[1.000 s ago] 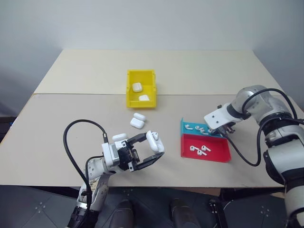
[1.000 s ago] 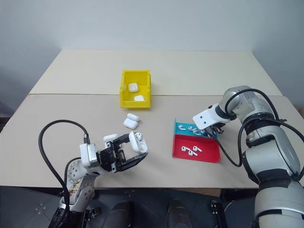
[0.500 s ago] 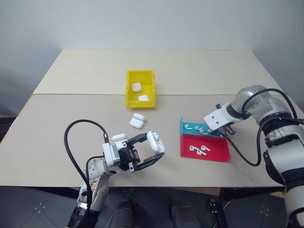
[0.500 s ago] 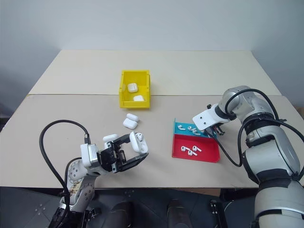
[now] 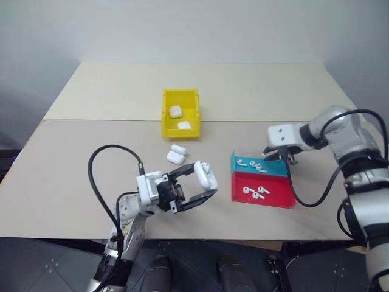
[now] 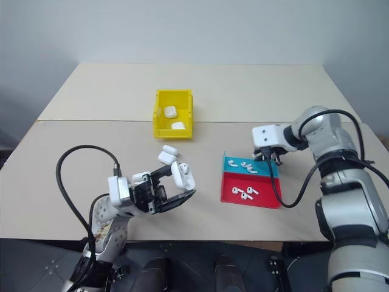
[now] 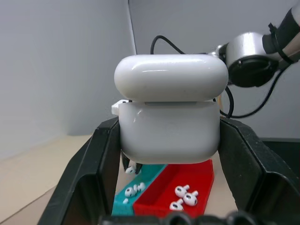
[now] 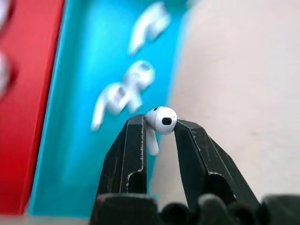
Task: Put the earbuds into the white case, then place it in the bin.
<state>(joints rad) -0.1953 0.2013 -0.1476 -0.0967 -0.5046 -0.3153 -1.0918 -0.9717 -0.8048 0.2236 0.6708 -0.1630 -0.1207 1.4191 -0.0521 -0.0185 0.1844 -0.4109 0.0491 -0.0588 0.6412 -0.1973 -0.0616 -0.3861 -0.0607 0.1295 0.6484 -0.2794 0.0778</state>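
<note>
Presently, your stock on the beige table (image 5: 91, 158), item by item, with clock directions read from the table's middle in the head views:

1. Left gripper (image 5: 203, 184), at about 6 o'clock near the front edge. You have its two black fingers (image 7: 84, 187) clamped on either side of the white case (image 5: 205, 175), which is raised off the table. In the left wrist view the lid of this case stands wide open.

2. Right gripper (image 8: 158, 127), at about 3 o'clock, above the far edge of the tray (image 5: 270, 196). Its fingers are drawn narrow and pinch one earbud (image 8: 161, 123) by the head, stem hanging between the tips.

3. Tray, red and blue, shallow, at about 4 o'clock. You have loose earbuds (image 5: 252, 164) in the blue section and more in the red section (image 5: 255, 192); the exact count in each is hard to tell.

4. Bin (image 5: 180, 114), bright yellow, open-topped, at about 12 o'clock. Two white cases (image 5: 175, 111) lie inside it.

5. Spare cases (image 5: 176, 154), two, lying just beside each other on the table between the bin and your left gripper. Another white case (image 5: 153, 176) sits on the table close behind the left gripper's body.

6. Black cable (image 5: 109, 159), looping up from the left arm.
</note>
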